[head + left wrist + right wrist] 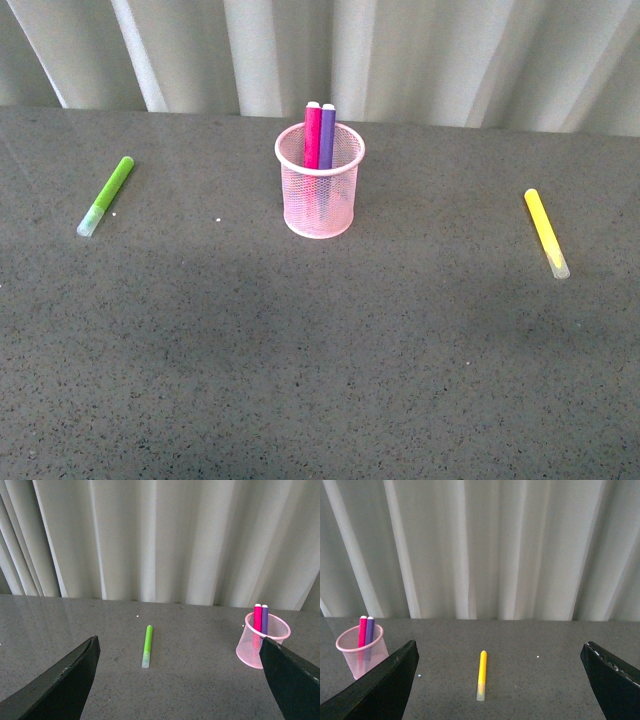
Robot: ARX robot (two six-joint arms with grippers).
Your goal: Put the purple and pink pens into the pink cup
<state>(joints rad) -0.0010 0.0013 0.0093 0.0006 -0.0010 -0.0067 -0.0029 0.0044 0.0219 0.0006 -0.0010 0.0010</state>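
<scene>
The pink cup (319, 182) stands upright near the back middle of the grey table. Inside it the pink pen (313, 134) and the purple pen (327, 136) stand side by side, leaning on the far rim. The left wrist view shows the pink cup (252, 647) with the pink pen (257, 619) and purple pen (264, 619) beside one finger. My left gripper (180, 680) is open and holds nothing. My right gripper (500, 680) is open too, with the pink cup (355, 655) off to its side. Neither arm shows in the front view.
A lime-green marker (107, 195) lies flat at the left of the table. A yellow marker (546, 232) lies flat at the right. White curtain folds (400, 55) hang behind the table's back edge. Bare grey tabletop (320, 380) fills the front.
</scene>
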